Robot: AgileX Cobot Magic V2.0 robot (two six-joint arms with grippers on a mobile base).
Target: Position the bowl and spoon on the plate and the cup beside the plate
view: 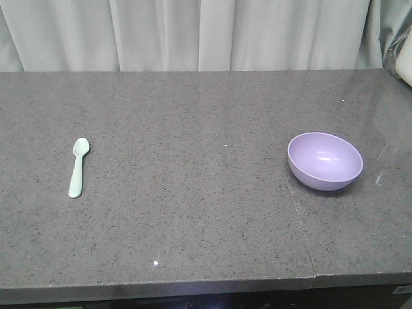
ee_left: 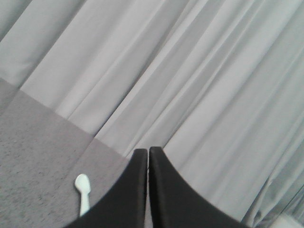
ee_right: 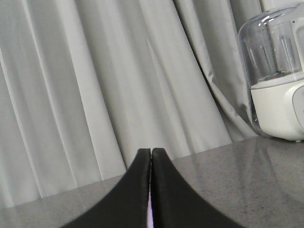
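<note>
Task at start, nothing arranged. Spoon [view: 78, 167] lies flat on desk [view: 193, 212], far left, scoop toward curtain [view: 193, 32]. Bowl [view: 325, 161] upright, far right, well apart. Plate, cup not in view. Left end effector [ee_left: 148, 151] clenched, empty, aloft near spoon. Right end effector [ee_right: 151, 151] clenched, empty, facing curtain. Next move likely calls for spreading jaws, descending onto bowl or spoon.

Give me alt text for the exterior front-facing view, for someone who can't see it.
A mint-green spoon lies at the left of a grey speckled countertop, scoop toward the curtains, and an empty lavender bowl sits far to its right. No plate or cup shows.
</note>
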